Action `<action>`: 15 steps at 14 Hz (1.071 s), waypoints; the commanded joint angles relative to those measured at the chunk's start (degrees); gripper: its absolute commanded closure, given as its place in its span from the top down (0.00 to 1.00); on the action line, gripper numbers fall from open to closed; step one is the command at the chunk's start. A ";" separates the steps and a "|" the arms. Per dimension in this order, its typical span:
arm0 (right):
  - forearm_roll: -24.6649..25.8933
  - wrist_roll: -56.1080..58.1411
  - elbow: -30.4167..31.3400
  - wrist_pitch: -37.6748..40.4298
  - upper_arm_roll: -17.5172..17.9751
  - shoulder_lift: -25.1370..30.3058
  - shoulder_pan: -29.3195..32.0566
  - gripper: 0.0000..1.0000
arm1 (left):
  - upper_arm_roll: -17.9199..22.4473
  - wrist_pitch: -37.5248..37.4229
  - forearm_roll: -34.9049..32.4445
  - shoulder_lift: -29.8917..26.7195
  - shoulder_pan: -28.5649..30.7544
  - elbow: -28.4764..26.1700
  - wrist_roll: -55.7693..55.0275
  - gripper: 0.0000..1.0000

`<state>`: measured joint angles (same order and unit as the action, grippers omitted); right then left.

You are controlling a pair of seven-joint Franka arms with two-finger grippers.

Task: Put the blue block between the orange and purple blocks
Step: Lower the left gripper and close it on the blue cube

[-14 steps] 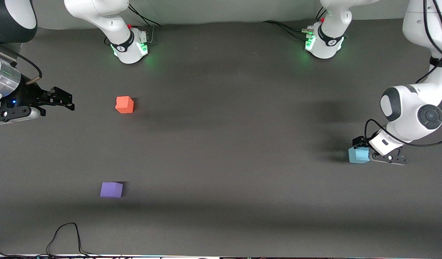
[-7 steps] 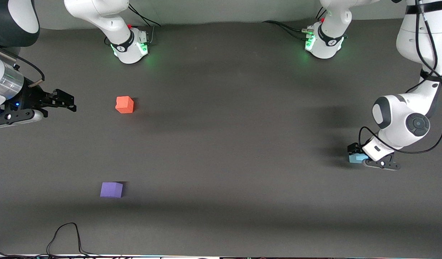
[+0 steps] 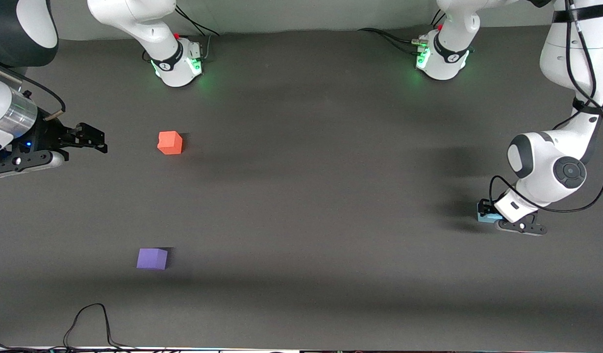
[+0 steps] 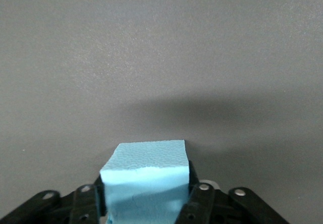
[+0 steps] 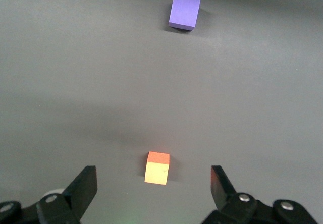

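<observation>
The blue block [image 3: 483, 218] sits near the left arm's end of the table, mostly hidden under my left gripper [image 3: 487, 212]. In the left wrist view the left gripper [image 4: 146, 186] is shut on the blue block [image 4: 146, 173], with a black finger [image 4: 196, 191] pressed on each side. The orange block [image 3: 170, 142] and the purple block [image 3: 152, 259] lie toward the right arm's end, the purple one nearer the front camera. My right gripper [image 3: 96, 138] hovers open beside the orange block. The right wrist view shows that gripper [image 5: 154, 186], the orange block [image 5: 157, 167] and the purple block [image 5: 184, 12].
The two arm bases [image 3: 176, 63] [image 3: 441, 56] stand along the table's back edge. A black cable [image 3: 90, 318] loops over the table edge nearest the front camera, near the purple block. Bare grey table lies between the blocks.
The left gripper has come over the blue block, which now shows less in the front view. The right gripper has drifted slightly toward the orange block.
</observation>
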<state>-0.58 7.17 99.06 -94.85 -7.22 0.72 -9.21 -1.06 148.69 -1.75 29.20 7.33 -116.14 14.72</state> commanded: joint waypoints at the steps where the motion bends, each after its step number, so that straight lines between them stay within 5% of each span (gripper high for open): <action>1: 0.32 0.03 -0.09 0.28 -0.08 -0.02 -0.28 1.00 | 0.27 -0.33 -0.10 1.03 -0.12 1.18 0.22 0.49; 4: 0.32 0.12 0.78 0.11 -0.08 -0.02 -0.28 1.00 | 0.27 -6.10 -0.10 -1.76 -0.03 4.16 0.13 0.49; 8: 0.32 0.03 0.87 0.02 -0.08 -0.02 -0.28 1.00 | 0.01 -28.51 -0.01 -5.46 -1.17 16.19 -3.11 0.49; 15: 0.32 0.03 1.14 0.19 -0.08 0.07 -0.28 1.00 | -0.08 -35.58 0.69 -6.36 -22.93 21.83 -37.52 0.49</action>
<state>-0.58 7.17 99.88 -94.68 -7.21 0.59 -9.22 -2.36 114.70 -1.10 21.81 -8.26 -96.74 -12.59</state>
